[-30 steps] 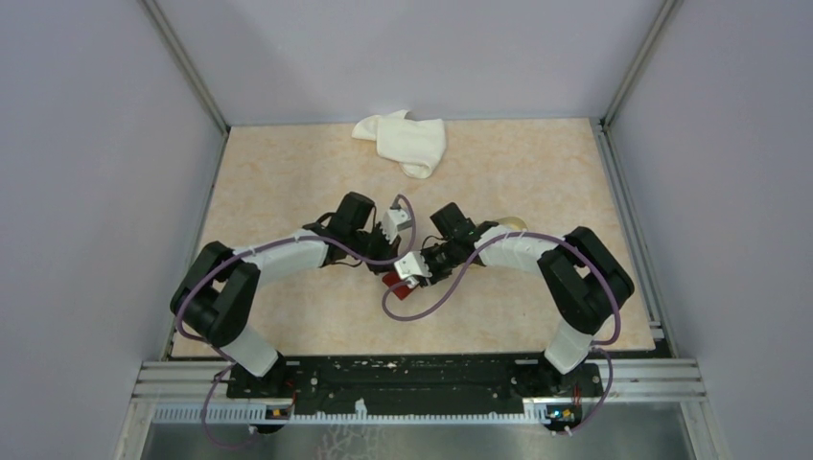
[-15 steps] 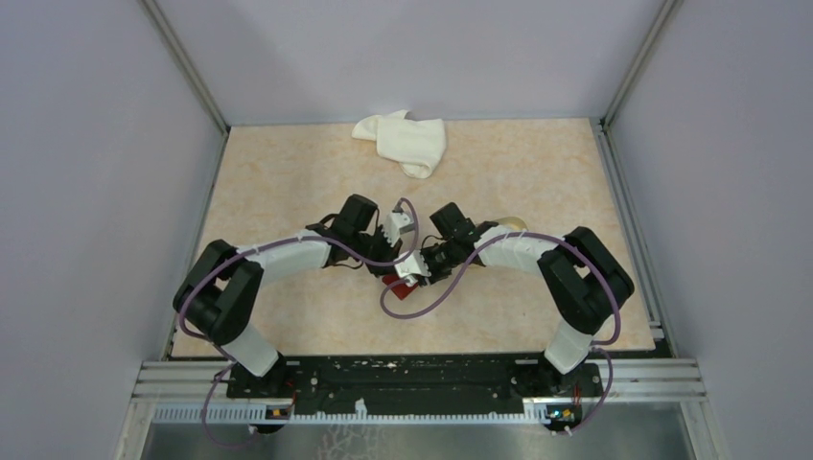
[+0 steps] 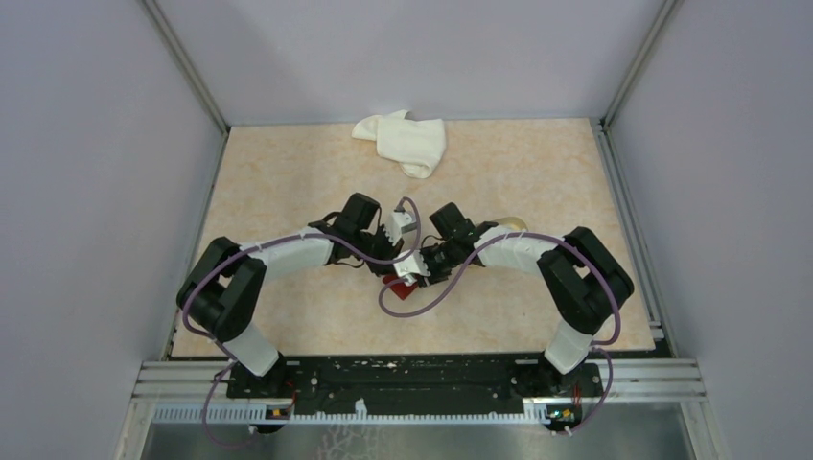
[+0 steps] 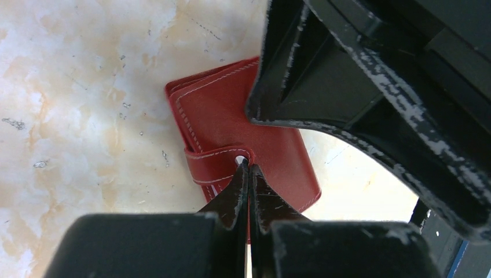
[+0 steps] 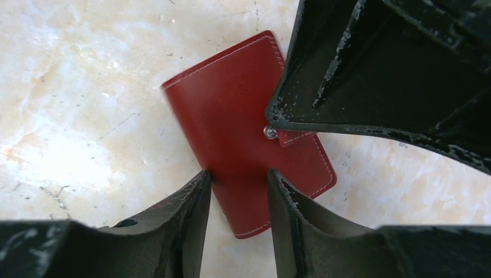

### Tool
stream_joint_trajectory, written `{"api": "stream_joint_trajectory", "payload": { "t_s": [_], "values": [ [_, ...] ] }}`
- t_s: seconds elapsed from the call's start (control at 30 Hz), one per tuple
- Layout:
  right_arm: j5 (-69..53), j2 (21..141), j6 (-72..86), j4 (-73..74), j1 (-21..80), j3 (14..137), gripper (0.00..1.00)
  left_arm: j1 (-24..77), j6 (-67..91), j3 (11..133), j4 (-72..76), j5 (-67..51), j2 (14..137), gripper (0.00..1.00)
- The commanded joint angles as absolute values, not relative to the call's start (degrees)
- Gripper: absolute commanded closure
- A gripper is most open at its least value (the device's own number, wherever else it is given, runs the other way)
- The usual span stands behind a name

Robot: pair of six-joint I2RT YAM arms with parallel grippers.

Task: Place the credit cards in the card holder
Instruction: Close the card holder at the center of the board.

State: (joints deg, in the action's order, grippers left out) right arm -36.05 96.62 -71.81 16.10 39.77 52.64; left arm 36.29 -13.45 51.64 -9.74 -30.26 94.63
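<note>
At the left, reaching in toward the middle of the table (image 3: 288, 192) — left gripper (image 4: 249, 168), pinched fully shut, tips together right at the end of the snap tab (image 4: 211, 165); whether clamping the tab or only touching it, impossible to tell. Far behind, against the table's far edge, a crumpled white cloth (image 3: 403, 142), well apart from both arms. Just under the tips, lying flat and folded closed around the table's middle, a little toward the near edge — the card holder (image 4: 220, 116), dark red with pale stitching along its borders, metal snap stud (image 5: 268, 132) showing at the tab. To its right, right gripper (image 5: 238, 174), jaws partly apart, one finger (image 5: 194, 202) on either side over one short end of the holder, red surface showing in the gap; pressing on it or just above it, not clear. Behind the right forearm, a sliver of a beige tray (image 3: 511, 221)
</note>
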Motion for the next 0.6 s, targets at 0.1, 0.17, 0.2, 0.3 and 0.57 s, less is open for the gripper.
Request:
{"api": "stream_joint_trajectory", "payload": {
  "t_s": [0.1,0.17,0.2,0.3,0.57],
  "values": [
    [-33.8,95.5,-71.0,11.3,40.3,51.4,0.50,37.4,-13.8,51.9,-13.9,-32.4,96.3,1.00],
    [-34.1,94.8,-70.9,10.5,40.3,51.2,0.49,37.5,-13.7,52.1,-14.2,-32.5,96.7,1.00],
    [-34.3,94.6,-70.8,10.5,40.3,51.2,0.49,37.5,-13.6,52.3,-14.3,-32.4,96.8,1.00],
    [-34.9,94.0,-70.9,10.6,40.3,51.4,0.49,37.5,-13.4,52.5,-14.6,-32.2,97.2,1.00],
    [-38.3,91.1,-73.8,14.4,40.2,52.1,0.48,37.4,-13.2,53.2,-15.0,-31.8,98.1,1.00]
  ]
}}
